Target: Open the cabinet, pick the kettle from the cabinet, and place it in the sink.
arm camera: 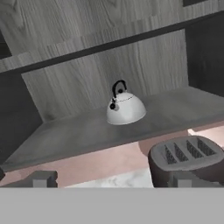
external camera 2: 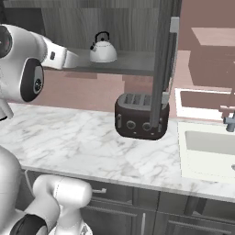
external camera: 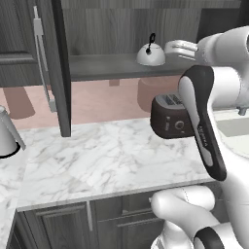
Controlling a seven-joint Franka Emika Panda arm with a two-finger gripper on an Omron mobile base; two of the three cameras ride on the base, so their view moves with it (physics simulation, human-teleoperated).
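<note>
Kettle (arm camera: 126, 108) upright mid-shelf in open cabinet (external camera: 58, 73), loop handle up, spout direction unclear; fingers (arm camera: 111, 180) fully open, empty.

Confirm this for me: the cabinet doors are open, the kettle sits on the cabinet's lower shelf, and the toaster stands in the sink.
Not quite. The toaster stands on the marble counter, left of the sink, as the right base view shows. The rest holds: the cabinet doors are open and the kettle sits on its lower shelf.

Kettle (arm camera: 125, 108) on cabinet (arm camera: 87, 131) shelf; toaster (external camera 2: 140, 115) on counter (external camera 2: 78, 137).
</note>
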